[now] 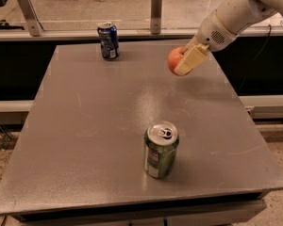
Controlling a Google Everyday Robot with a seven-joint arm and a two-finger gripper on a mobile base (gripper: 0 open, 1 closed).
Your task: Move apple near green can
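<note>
The red-orange apple is held in my gripper, lifted above the grey table near its far right part. The gripper's pale fingers are closed on the apple's right side. The white arm comes in from the upper right. The green can with a silver top stands upright near the table's front middle, well in front of the apple and a little to its left.
A blue can stands upright at the table's far left-middle. A low rail with metal posts runs behind the table. The table's right edge lies close to the arm.
</note>
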